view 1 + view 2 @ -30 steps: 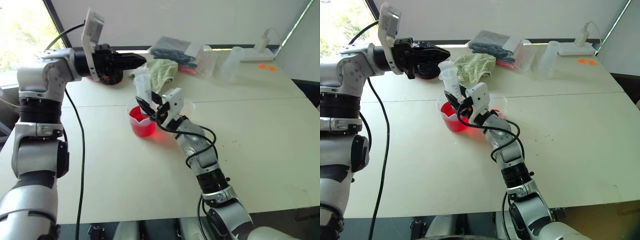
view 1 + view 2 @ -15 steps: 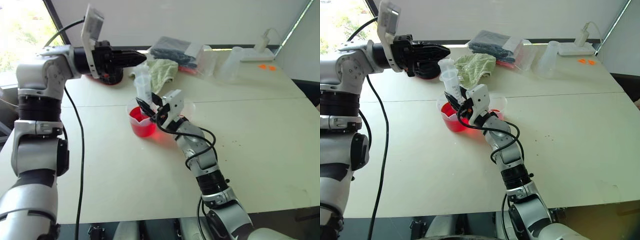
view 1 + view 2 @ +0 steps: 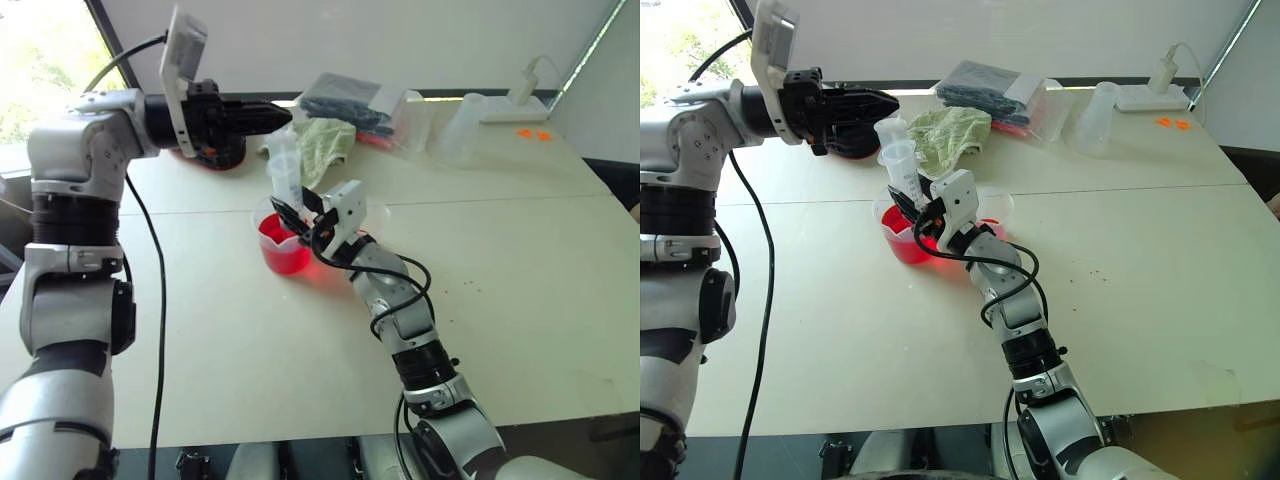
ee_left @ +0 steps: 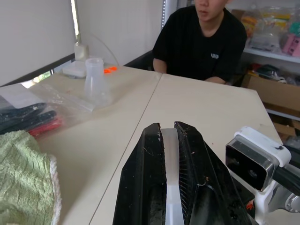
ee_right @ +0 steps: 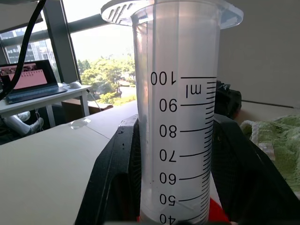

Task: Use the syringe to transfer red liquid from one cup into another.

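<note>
Stands upright over the spouted beaker (image 3: 283, 245) of red liquid (image 3: 285, 255), syringe (image 3: 902, 168) barrel pinched in right pincer (image 3: 923, 212); left pincer (image 3: 880, 103) pressed onto the plunger top. Light, stiff, slick plastic, probably; best gripped mid-barrel. Smaller cup (image 3: 996, 207) just right. Pale worktop (image 3: 520, 270), green cloth (image 3: 325, 140) beyond, person seated across.
</note>
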Available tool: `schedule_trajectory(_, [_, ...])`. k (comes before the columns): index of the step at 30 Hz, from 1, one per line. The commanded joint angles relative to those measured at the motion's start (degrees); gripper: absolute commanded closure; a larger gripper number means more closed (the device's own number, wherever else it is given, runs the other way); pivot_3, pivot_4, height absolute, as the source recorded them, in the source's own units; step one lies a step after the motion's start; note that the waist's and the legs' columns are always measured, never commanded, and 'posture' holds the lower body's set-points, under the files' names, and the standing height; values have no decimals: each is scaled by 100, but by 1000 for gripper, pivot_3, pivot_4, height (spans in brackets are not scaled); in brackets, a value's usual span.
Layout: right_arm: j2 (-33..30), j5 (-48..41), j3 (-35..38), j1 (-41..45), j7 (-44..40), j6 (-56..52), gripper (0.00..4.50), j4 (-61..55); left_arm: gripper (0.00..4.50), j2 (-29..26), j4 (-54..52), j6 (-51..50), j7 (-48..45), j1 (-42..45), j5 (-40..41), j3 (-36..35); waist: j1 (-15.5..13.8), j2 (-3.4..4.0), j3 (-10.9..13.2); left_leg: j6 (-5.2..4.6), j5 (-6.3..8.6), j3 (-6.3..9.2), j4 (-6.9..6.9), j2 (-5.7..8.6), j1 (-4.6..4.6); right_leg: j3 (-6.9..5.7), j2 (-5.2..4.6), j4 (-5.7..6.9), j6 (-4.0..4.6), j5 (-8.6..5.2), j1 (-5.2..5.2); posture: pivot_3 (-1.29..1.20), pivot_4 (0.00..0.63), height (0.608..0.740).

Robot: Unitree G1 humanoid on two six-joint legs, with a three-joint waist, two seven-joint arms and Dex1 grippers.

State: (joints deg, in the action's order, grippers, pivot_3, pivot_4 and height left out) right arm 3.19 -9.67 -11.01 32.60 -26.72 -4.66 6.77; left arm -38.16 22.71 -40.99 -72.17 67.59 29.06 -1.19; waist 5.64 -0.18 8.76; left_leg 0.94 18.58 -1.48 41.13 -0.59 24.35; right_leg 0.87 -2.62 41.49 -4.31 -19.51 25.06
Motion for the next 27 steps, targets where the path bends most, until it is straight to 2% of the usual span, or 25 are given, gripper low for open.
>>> schedule_trajectory(1, [33, 17, -149, 79, -130, 67, 3077, -152, 3389, -157, -197, -48, 107, 58, 68, -246, -4, 0, 0, 0, 0, 0, 0, 0, 0, 0, 0, 0, 0, 0, 0, 0, 150, 711])
schedule_trajectory(8, [56, -20, -92, 159, -122, 110, 3077, -209, 558, -199, -417, -37, 92, -82, 164, -304, -6, 0, 0, 0, 0, 0, 1, 0, 0, 0, 0, 0, 0, 0, -1, 0, 150, 711])
schedule_trajectory(15, [73, -35, 31, 296, -28, 181, 3077, -234, 558, -260, -489, -231, 227, -151, 404, -576, -4, 0, 0, 0, 0, 0, 1, 0, 0, 0, 0, 0, 0, 0, 0, 0, 150, 711])
schedule_trajectory(23, [22, -67, 291, 460, 204, 240, 3077, -459, 558, -634, -763, -421, 350, -411, 594, -857, -7, 0, 0, 0, 0, 1, 1, 0, 0, 0, 0, 2, 0, 0, 0, 0, 150, 711])
schedule_trajectory(27, [-47, -231, 538, 540, 362, 30, 3077, -831, 558, -608, -888, -729, 574, -490, 972, -1252, -10, 0, 0, 0, 0, 4, 2, 0, 0, 0, -1, 5, 0, 0, -1, 0, 150, 711])
